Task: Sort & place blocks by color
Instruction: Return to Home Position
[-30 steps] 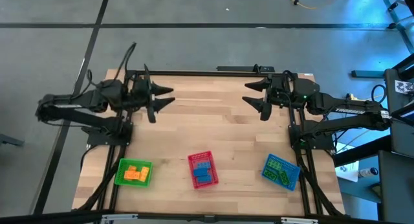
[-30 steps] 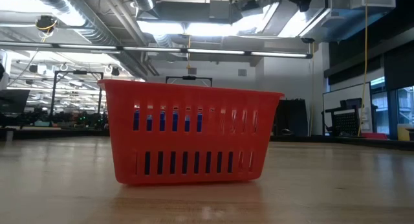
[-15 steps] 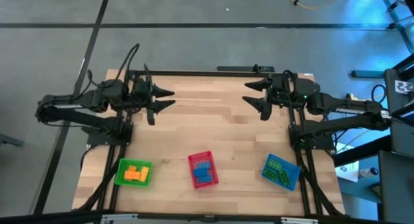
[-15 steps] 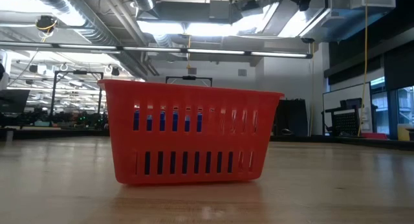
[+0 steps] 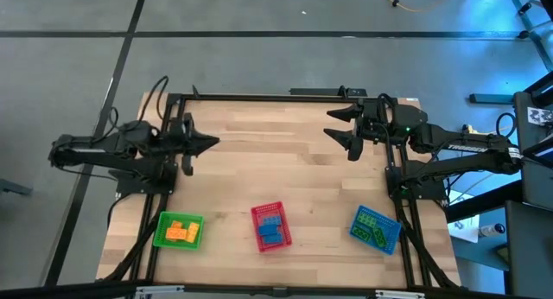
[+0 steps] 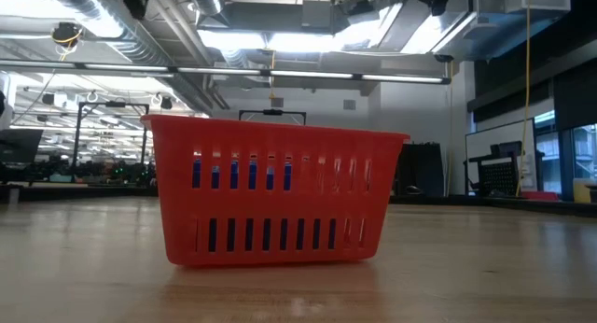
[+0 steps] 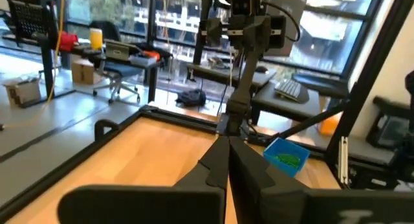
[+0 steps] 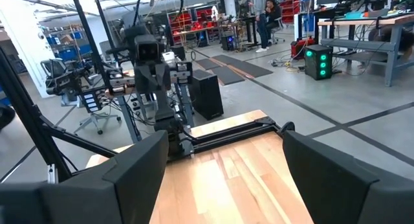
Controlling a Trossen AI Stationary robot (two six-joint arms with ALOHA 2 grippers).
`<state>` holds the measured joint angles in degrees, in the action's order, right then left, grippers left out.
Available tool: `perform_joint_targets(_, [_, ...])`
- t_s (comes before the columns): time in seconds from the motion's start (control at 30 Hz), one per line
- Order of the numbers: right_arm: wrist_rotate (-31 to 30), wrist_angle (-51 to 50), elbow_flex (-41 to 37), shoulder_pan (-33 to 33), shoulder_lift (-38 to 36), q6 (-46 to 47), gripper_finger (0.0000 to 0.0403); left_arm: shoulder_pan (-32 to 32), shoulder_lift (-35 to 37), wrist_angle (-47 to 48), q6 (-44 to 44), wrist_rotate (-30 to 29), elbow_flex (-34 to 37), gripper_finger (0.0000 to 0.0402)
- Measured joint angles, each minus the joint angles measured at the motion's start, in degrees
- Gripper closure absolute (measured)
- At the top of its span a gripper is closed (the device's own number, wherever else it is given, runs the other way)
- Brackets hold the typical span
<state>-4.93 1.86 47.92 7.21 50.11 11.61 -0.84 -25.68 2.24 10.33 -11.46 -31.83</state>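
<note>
Yellow blocks (image 5: 179, 232) lie in the green tray (image 5: 161, 231) near the table's front left. Blue blocks (image 5: 270, 227) lie in the red tray (image 5: 257, 214) at front middle; in the low view they show through the slots of this red tray (image 6: 275, 239) as blue blocks (image 6: 233, 174). Green blocks (image 5: 373, 228) lie in the blue tray (image 5: 356, 223) at front right, and this blue tray (image 7: 286, 146) also shows in the left wrist view. My left gripper (image 5: 213, 143) hovers shut over the far left of the table. My right gripper (image 5: 333, 124) hovers open over the far right, holding nothing.
The bare wooden tabletop (image 5: 276, 169) lies between the two grippers and the three trays. A dark frame bar (image 5: 259, 95) runs along the far edge. People (image 8: 265, 10) stand far off in the room beyond the table.
My left gripper has shut its fingers on nothing and has drawn back a little toward the table's left edge. My right arm and the trays have kept still.
</note>
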Motion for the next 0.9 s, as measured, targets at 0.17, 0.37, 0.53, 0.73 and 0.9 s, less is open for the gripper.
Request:
perform_joint_targets(0.17, [0.0, 0.0, 0.0, 0.0, 0.0, 0.4, 0.0095, 0.0, 9.2, -3.1, -0.2, -0.2, 8.9, 0.0401])
perform_joint_targets(0.37, [0.0, 0.0, 0.0, 0.0, 0.0, 4.2, 0.0095, 0.0, 21.1, -3.1, 3.1, 0.2, 16.4, 0.0401])
perform_joint_targets(0.53, [0.0, 0.0, 0.0, 0.0, 0.0, 4.8, 0.0095, 0.0, 25.5, -3.2, 3.7, 0.3, 19.1, 0.0401])
perform_joint_targets(0.73, [0.0, 0.0, 0.0, 0.0, 0.0, 8.0, 0.0095, 0.0, 25.5, -3.5, 2.8, 0.2, 20.7, 0.0401])
perform_joint_targets(0.9, [0.0, 0.0, 0.0, 0.0, 0.0, 8.2, 0.0095, 0.0, 25.5, -9.1, 4.3, 0.7, 25.6, 0.0401])
